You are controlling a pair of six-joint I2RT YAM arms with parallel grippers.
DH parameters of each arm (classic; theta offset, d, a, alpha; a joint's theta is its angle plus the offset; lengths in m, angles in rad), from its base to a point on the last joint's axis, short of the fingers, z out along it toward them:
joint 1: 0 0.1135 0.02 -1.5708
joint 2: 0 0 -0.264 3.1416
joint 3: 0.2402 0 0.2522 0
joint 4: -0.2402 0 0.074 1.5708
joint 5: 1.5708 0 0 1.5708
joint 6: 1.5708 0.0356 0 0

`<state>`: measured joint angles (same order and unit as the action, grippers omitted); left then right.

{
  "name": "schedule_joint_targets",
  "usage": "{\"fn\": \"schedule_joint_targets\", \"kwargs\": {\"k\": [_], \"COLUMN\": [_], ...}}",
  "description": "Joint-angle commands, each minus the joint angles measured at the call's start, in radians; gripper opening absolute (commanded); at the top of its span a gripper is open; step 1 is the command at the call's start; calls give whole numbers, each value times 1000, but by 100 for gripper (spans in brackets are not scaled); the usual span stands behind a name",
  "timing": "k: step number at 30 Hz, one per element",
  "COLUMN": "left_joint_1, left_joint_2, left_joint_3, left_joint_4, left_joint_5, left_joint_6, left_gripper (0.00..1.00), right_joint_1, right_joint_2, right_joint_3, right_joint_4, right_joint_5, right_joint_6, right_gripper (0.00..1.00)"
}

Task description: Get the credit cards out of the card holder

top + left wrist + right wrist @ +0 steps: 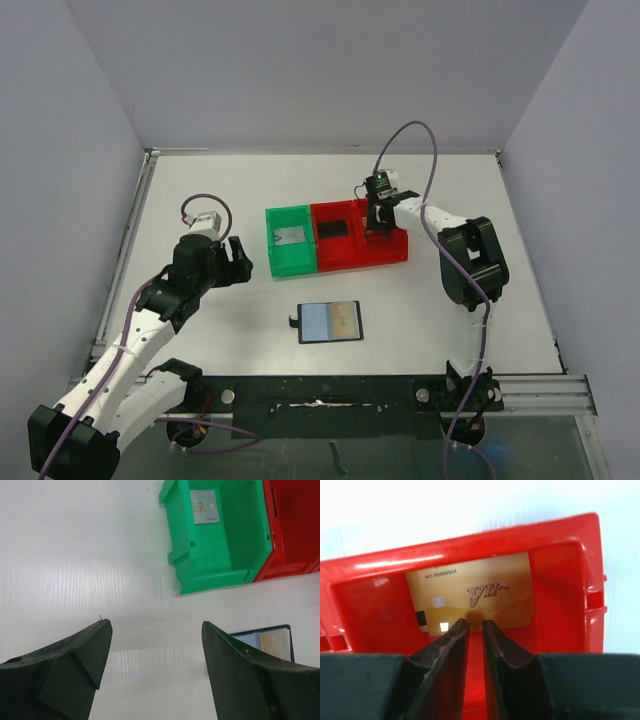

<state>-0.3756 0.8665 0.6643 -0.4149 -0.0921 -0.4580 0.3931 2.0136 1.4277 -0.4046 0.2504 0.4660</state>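
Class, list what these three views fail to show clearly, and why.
Gold card: top view, hidden under right tool.
Card holder: left wrist view, mostly behind left tool.
Grey card: left wrist view, partly hidden by bin wall.
Gold card's lower edge: right wrist view, fingertips cover part.

White desk [250, 190] sits under soft, even light, pale grey walls [330, 70] box it in on three sides, metal rail [530, 385] runs along the near edge.
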Motion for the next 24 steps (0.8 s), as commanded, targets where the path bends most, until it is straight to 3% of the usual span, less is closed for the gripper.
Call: {"fn": "schedule_joint_targets", "kwargs": {"k": [1,24], "left_joint_1": [6,6], "left_joint_2": [-1,2], "left_joint_3": [24,25], "left_joint_4": [49,51], "left_joint_5": [17,20], "left_joint_6": [21,22], "left_gripper": [72,72], "right_joint_1": [-2,2], "right_joint_2": [-70,-8], "right_joint_3": [-27,-27], "right_joint_4": [20,121], "right_joint_5": [0,27], "right_joint_6": [28,-8], "right_gripper": [19,19]}}
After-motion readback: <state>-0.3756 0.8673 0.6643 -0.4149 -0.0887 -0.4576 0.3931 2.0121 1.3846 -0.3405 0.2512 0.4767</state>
